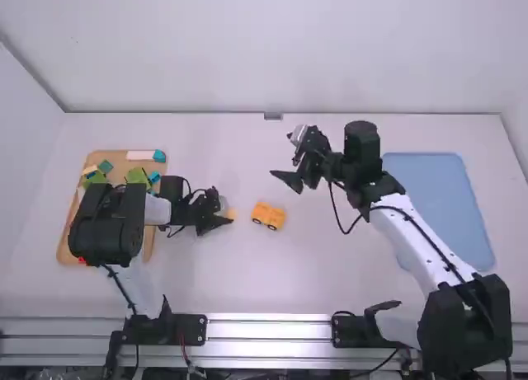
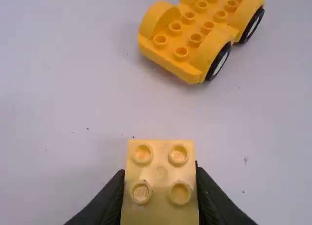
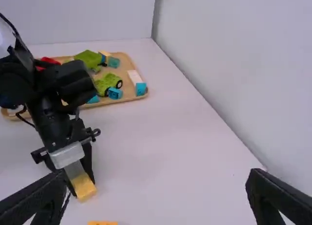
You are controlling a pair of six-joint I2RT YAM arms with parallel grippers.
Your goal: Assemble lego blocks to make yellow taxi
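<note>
White wall (image 1: 247,50) stands beyond the far edge of a white bench (image 1: 256,285), past where both my pairs of jaws reach. Behind my left gripper (image 1: 223,213), and partly under that arm, a wooden tray (image 3: 123,71) holds a loose mix: a red piece (image 3: 47,62), a large green piece (image 3: 88,58), a green wheeled piece (image 3: 108,83), a white block (image 3: 134,77) with a blue block (image 3: 141,89) at its end, and several more small bits (some I can't make out past my own joints). The tray's rim is well apart from my left tips, with a stretch of bench between.

In those left jaws I'm pinching a yellow block (image 2: 160,200) by its sides, its four studs showing. Just ahead of their tips, toward my right side, sits the yellow car base (image 2: 195,34), studs up, wheels (image 2: 219,61) on the bench, apart from the block; a narrow strip of bench separates the two.

My right gripper (image 1: 290,157) has its jaws spread wide, and the car base lies nearer my arm bases than those jaws. Off to their right, beyond the forearm, lies a blue tray (image 1: 441,199) with rounded corners (the arm crosses its near left side).
</note>
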